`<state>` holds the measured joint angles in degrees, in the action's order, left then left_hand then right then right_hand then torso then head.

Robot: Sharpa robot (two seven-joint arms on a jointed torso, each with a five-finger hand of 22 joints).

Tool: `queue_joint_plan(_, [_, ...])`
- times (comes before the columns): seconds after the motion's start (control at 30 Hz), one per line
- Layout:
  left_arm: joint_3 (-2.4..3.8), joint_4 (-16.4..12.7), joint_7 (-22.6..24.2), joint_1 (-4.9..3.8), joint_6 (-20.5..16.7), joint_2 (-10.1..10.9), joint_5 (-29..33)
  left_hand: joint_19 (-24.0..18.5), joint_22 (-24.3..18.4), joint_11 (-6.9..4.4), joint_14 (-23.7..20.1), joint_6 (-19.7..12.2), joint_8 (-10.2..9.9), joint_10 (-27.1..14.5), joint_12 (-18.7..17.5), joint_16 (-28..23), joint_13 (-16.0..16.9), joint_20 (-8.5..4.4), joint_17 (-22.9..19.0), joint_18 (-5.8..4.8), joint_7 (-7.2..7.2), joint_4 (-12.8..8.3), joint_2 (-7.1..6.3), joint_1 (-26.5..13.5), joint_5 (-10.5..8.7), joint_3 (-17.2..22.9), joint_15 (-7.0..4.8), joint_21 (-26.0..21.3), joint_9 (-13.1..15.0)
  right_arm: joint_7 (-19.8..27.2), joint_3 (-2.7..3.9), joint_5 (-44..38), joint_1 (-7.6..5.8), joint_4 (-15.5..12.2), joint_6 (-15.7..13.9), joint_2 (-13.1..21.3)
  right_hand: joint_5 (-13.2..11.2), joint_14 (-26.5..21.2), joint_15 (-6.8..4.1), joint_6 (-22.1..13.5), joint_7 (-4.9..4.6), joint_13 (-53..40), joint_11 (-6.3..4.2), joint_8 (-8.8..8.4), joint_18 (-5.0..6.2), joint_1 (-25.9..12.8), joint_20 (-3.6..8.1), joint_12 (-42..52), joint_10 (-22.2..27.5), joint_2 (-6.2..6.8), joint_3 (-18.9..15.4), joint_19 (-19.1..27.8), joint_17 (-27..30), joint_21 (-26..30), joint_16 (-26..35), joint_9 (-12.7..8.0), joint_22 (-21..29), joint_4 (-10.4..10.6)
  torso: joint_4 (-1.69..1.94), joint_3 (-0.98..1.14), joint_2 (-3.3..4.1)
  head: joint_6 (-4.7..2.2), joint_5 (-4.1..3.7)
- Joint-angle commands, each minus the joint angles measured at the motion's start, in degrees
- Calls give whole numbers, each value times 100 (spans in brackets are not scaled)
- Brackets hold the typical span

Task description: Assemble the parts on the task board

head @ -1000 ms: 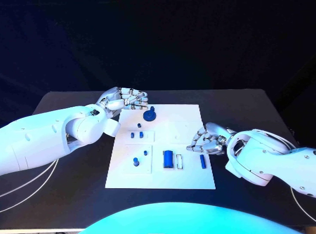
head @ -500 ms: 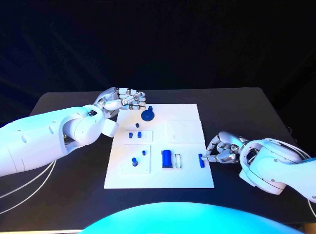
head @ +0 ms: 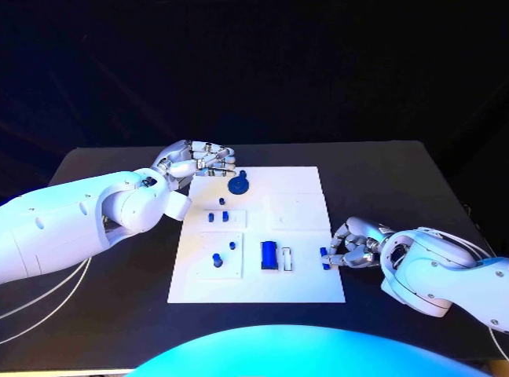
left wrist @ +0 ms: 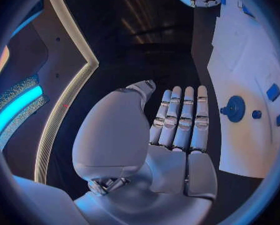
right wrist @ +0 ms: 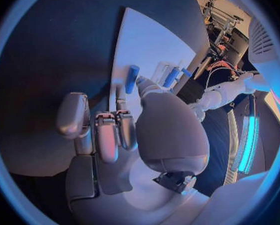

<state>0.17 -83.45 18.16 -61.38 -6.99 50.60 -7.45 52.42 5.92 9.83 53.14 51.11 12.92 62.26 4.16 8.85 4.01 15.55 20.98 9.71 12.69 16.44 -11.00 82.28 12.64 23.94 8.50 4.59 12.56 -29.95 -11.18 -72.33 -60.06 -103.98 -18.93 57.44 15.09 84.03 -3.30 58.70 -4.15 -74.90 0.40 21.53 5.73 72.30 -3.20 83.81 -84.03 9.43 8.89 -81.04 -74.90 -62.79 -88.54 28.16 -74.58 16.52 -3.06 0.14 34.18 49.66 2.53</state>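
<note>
The white task board [head: 300, 188] lies mid-table. My left hand [head: 198, 162] hovers at its far left corner beside a round blue part [head: 239, 186], fingers stretched out side by side and holding nothing. The left wrist view shows that hand [left wrist: 177, 130] flat, next to the round part [left wrist: 233, 108]. My right hand [head: 351, 245] sits at the board's right edge with curled fingers at a short blue bar [head: 324, 257]. In the right wrist view its fingertips [right wrist: 118, 92] reach the bar [right wrist: 132, 79]; a grip is not plain.
Small blue pegs [head: 217, 216] stand in the board's left half, with others [head: 218, 258] nearer me. A blue block [head: 270, 254] lies beside a white slot. Black table [head: 119, 181] surrounds the board, with open room on both sides.
My right hand has moved off the board's right side toward me and come in to the blue bar at the edge. The left hand has stayed put.
</note>
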Motion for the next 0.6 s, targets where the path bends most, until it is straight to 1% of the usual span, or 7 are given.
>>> queue_joint_plan(0.03, [2,-4,16,0,106,-14,19,40,-5,14,40,13,-35,-32,-4,-19,8,5,6,81,9,-5,4,-57,18,-24,-6,-19,-5,-11,-2,-104,24,21,72,-30,16,507,-34,55,1,-1018,-50,42,-50,-48,52,-15,-252,-5,6,-9,-1083,16,1,7,-8,25,2,-5,-2,20,-1])
queue_joint_plan(0.2, [-1,1,7,4,116,-15,14,45,-13,13,43,15,-36,-33,-3,-27,8,5,8,81,9,-4,8,-63,18,-30,-6,-26,-8,-22,-2,-130,42,48,92,-79,17,509,-35,58,4,-1022,-52,44,-51,-51,53,-11,-255,-8,9,-12,-1091,10,-2,9,-12,23,1,-8,-3,23,4])
queue_joint_plan(0.33, [-3,1,7,6,120,-15,12,45,-13,13,43,15,-36,-33,-3,-27,8,5,8,81,9,-4,8,-63,18,-30,-6,-26,-8,-78,-5,-236,62,98,226,-153,19,510,-41,64,14,-1023,-60,53,-50,-38,57,-9,-258,-7,20,-13,-1092,13,-2,16,-12,12,2,-7,-3,20,10])
queue_joint_plan(0.43, [-3,-1,7,7,122,-13,11,45,-13,13,43,15,-36,-33,-3,-27,8,5,8,81,9,-4,8,-63,18,-30,-6,-26,-8,-168,-13,-448,92,179,375,-252,20,507,-50,59,23,-1020,-70,59,-48,2,64,-14,-256,15,37,-12,-1081,25,2,24,-9,-3,1,-3,-3,27,12])
queue_joint_plan(0.6, [-4,-3,8,7,121,-7,11,45,-13,13,43,15,-36,-33,-3,-27,8,5,8,81,9,-4,8,-63,18,-30,-6,-26,-8,-249,-22,-771,147,280,456,-372,19,500,-55,32,21,-993,-72,60,-42,72,73,-53,-235,85,53,3,-1049,75,14,37,13,-15,0,1,-1,27,23])
